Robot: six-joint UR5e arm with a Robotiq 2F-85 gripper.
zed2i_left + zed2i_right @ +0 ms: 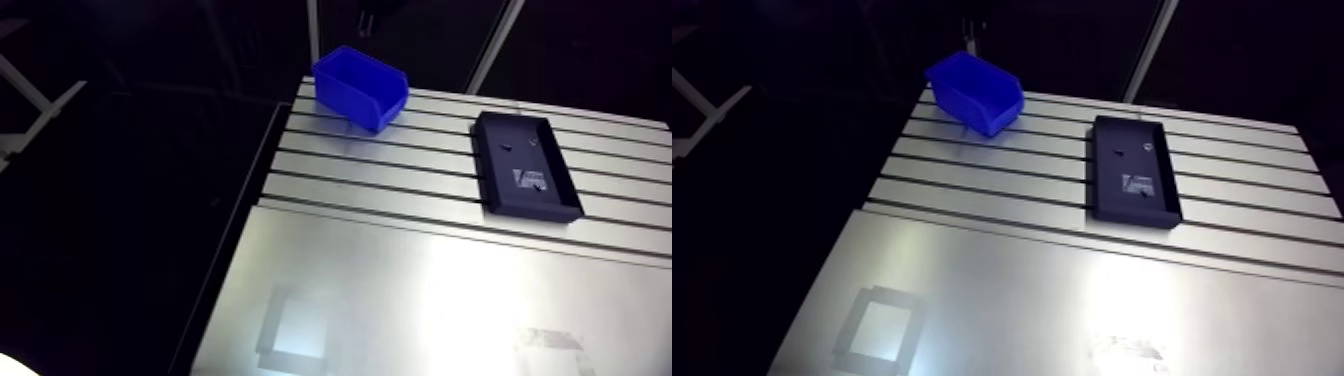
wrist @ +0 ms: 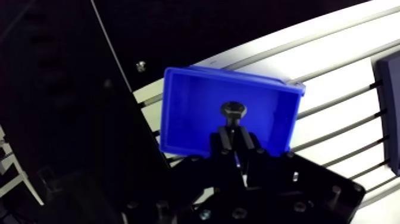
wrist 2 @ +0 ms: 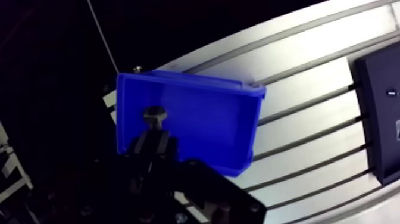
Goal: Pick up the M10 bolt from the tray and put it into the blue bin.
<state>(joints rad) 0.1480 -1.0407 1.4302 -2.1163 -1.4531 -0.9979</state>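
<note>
In the wrist view my gripper (image 2: 233,133) is shut on the dark M10 bolt (image 2: 233,111). Its hex head sticks out just past the fingertips (image 2: 224,140). The bolt hangs above the inside of the blue bin (image 2: 190,119), near the bin's middle and clear of its walls. The black tray (image 1: 484,170) lies on the slotted table to the right of the bin; one corner of the tray (image 3: 381,125) shows in the wrist view. The gripper does not show in the arm view, where the blue bin (image 1: 360,88) stands at the table's far left corner.
Two small dark parts (image 1: 507,147) and a white label (image 1: 532,181) lie in the tray. The table's left edge (image 1: 262,170) drops off just beside the bin. A smooth metal plate (image 1: 420,300) covers the near part of the table.
</note>
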